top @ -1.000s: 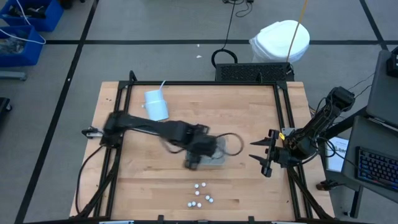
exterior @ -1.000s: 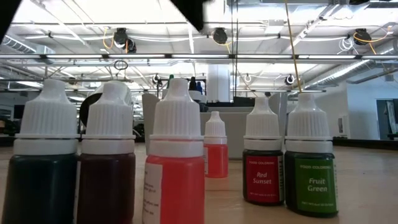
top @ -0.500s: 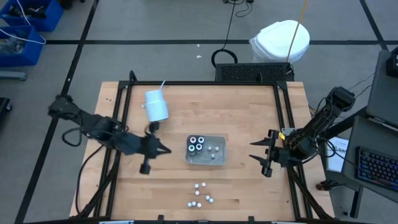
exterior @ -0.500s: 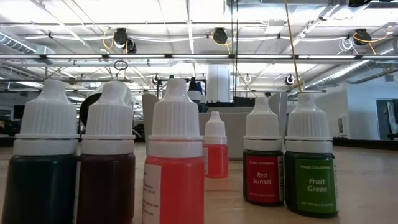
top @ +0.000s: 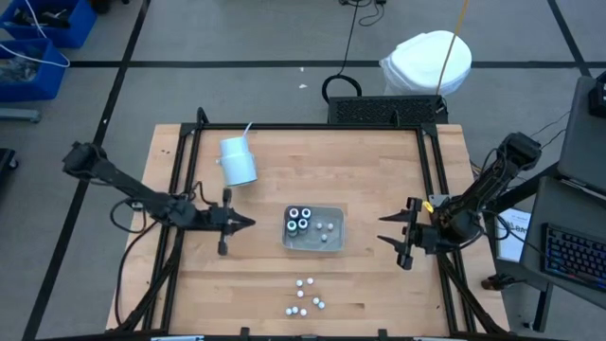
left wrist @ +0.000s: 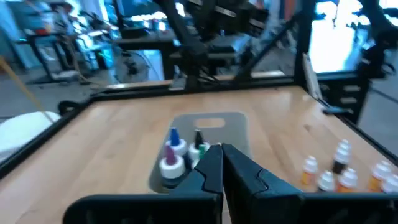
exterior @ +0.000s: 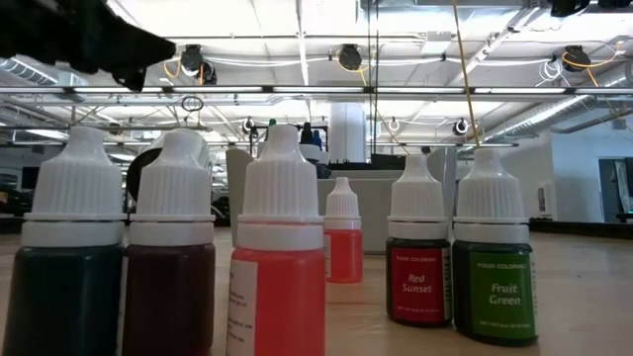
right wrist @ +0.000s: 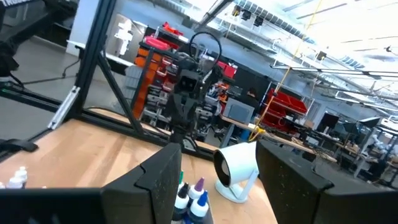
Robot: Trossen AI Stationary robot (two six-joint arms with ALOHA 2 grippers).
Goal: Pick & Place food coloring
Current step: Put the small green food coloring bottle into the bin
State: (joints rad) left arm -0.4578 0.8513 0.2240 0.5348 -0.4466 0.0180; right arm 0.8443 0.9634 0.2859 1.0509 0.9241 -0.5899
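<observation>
A clear square tray (top: 333, 214) sits at the table's middle. It holds several food coloring bottles (top: 299, 220), dark round ones with white-ringed tops and tiny white-capped ones (left wrist: 173, 155). More food coloring bottles (top: 305, 297) stand loose near the table's near edge, and they fill the low view (exterior: 281, 247). My left gripper (top: 251, 224) hovers shut and level just left of the tray, pointing at it (left wrist: 221, 155). My right gripper (top: 382, 227) waits open to the right of the tray, nothing between its fingers (right wrist: 217, 180).
A white cup with a straw (top: 238, 159) lies at the far left of the table (right wrist: 236, 167). Black frame rails (top: 185, 152) run along the table's edges. A white bag (top: 428, 62) stands beyond the far edge. Bare wood lies between tray and loose bottles.
My left gripper has drawn back from above the tray toward the table's left edge, tipping from pointing down to level. The tray and the bottles in it, hidden under the arm before, now show. The right arm has kept still.
</observation>
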